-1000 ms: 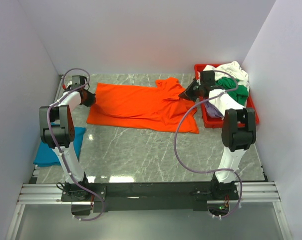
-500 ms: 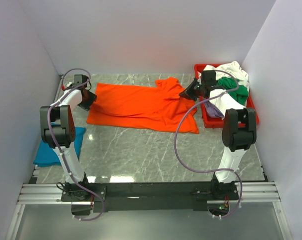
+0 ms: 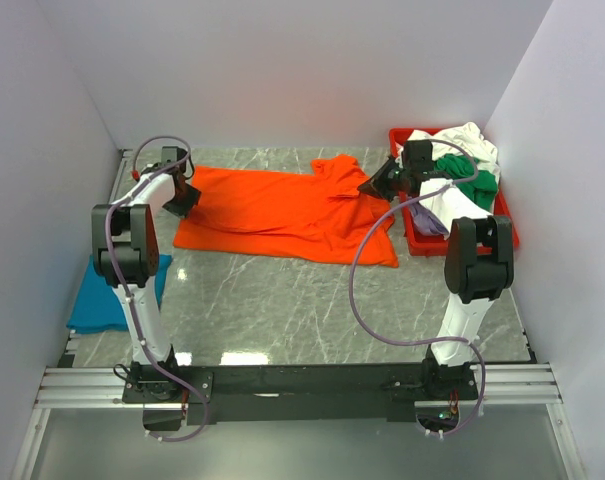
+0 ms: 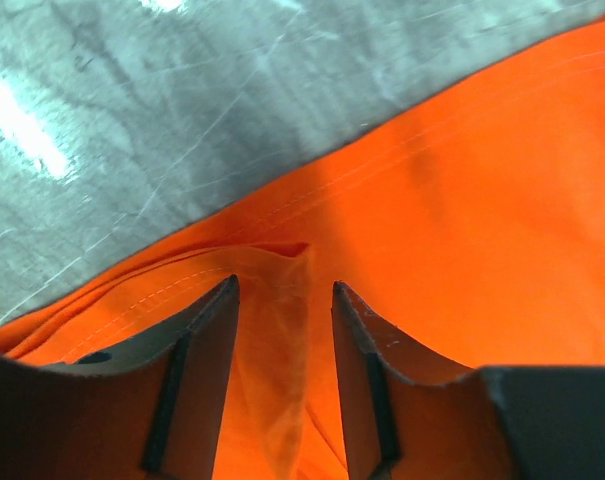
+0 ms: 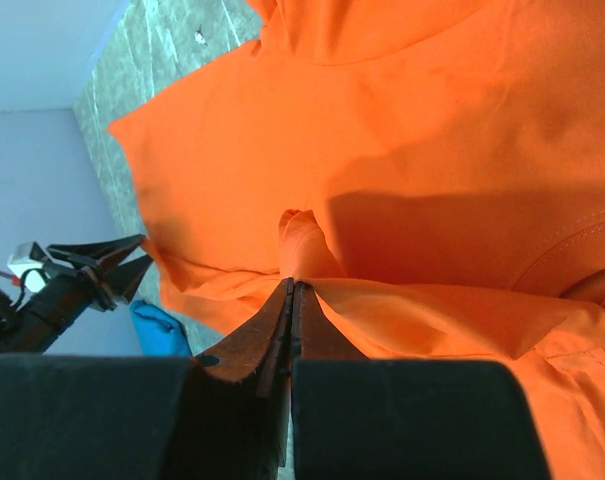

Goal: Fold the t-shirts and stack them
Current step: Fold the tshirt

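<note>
Early stage: orange t-shirt [image 3: 282, 212] spread unfolded mid-table [image 3: 312, 300], right gripper [image 5: 290, 285] clamped on its cloth, left gripper [image 4: 284, 285] gaping over its hem, teal t-shirt [image 3: 107, 300] near-left, the rest heaped in red tray [image 3: 414, 243].

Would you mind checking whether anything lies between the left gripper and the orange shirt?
Nothing visible does. The left gripper is open over the orange shirt. Its fingers sit on either side of a folded edge, with only bare orange cloth between them.
</note>
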Controlling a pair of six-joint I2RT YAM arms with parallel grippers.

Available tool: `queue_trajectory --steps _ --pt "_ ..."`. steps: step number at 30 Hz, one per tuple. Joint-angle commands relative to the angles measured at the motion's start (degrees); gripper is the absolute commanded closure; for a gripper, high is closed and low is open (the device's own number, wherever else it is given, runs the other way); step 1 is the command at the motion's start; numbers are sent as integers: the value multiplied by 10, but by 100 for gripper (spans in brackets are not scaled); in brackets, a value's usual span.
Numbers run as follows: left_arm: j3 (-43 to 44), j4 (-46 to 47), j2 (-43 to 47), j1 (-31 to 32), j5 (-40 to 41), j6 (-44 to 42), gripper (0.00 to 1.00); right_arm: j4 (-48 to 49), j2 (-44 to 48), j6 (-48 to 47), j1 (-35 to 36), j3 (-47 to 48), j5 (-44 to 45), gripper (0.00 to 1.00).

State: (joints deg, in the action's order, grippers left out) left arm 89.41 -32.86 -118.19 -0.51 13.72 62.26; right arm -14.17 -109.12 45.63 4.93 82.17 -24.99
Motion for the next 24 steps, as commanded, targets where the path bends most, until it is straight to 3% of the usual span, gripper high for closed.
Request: queue_trajectory --steps 1,6,9,24 --pt "24 -18 -3 2 21 18 54 21 8 6 -4 -1 -8 100" --pt "20 -19 -4 3 23 23 73 22 7 6 -4 -3 -9 100" --pt "11 -15 4 2 23 23 80 21 10 3 -4 -3 -8 100" --pt "-37 17 60 2 6 9 89 35 52 -19 -24 -25 12 100"
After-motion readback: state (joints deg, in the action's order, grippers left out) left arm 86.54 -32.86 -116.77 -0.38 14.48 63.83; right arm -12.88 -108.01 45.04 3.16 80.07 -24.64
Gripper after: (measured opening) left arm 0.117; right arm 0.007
